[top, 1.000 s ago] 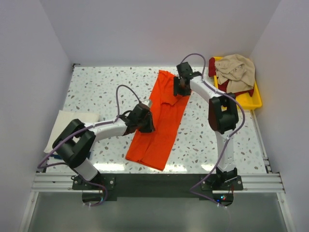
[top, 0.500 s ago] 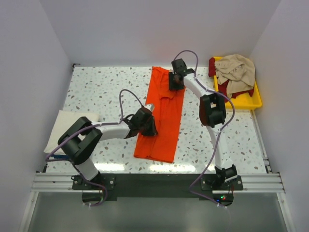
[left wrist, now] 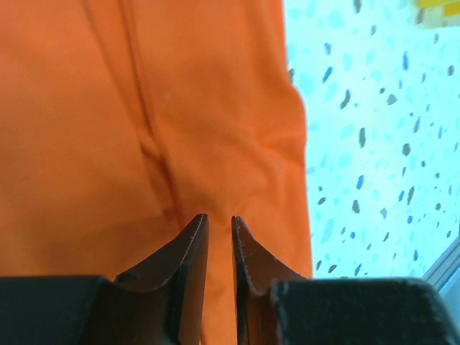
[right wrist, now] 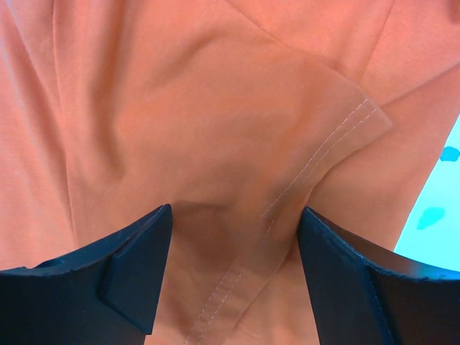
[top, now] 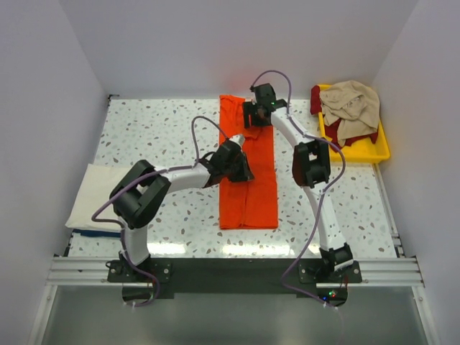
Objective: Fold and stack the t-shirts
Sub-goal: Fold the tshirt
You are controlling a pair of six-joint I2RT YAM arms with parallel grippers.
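**Position.** The orange t-shirt point(top: 248, 183) lies at the centre of the bench point(top: 144, 129), folded lengthwise into a narrow strip running twelve to six o'clock.

**Right gripper** point(right wrist: 235, 210). It sits at the strip's twelve o'clock end, jaws spread wide over a stitched sleeve hem point(right wrist: 338, 144) and gripping nothing.

**Left gripper** point(left wrist: 219, 219). It rests mid-length over the middle of the strip's width. The jaws are nearly pressed together; they pinch no cloth.

**Judgement.** The lengthwise fold appears done, the crosswise fold not yet.

**Next move.** Both jaws should take one end's corners and carry that end over the other — squarely, without dragging the layers apart.

**Outstanding.** A beige t-shirt point(top: 352, 104) waits in the yellow tray point(top: 374, 151) at two o'clock.
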